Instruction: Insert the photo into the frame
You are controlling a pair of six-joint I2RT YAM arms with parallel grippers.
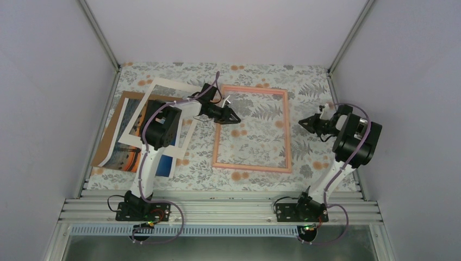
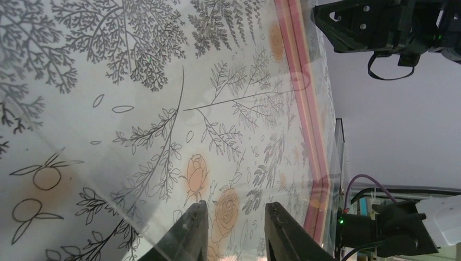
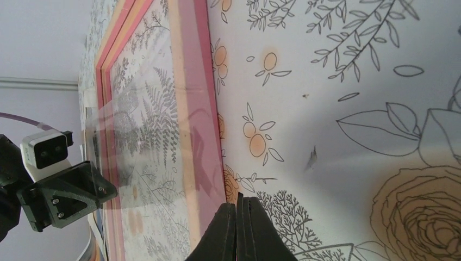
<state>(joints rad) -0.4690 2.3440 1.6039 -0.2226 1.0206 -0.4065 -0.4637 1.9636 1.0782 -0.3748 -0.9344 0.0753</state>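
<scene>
lying at the left of the top view, the glossy rectangular sunset print [image 1: 126, 157] (the photo) sits on a brown cardboard backing board [image 1: 111, 130], a white card mat border [image 1: 168, 84] laid over it; part hidden by the left arm.

item: thin pink rectangular picture frame [image 1: 251, 167], flat at the middle of the floral-printed table cover [image 1: 244, 70], well apart from the print. only the cover's pattern shows through its opening.

item: clear pane [image 3: 147, 125], seen in the right wrist view within the frame's opening; it looks raised along one edge, though this is uncertain.

item: left gripper [image 1: 235, 118], low over the frame's upper left inner corner. fingers [image 2: 282, 234] stand a narrow gap apart; nothing is plainly gripped between them.

item: right gripper [image 1: 302, 123], just beside the frame's right rail, outside it, jaws pressed together, holding nothing.

status, as a judgement: print not yet in the frame and not yet picked up. remaining: free the print from under the mat, carry it across, seat it in the opening.
</scene>
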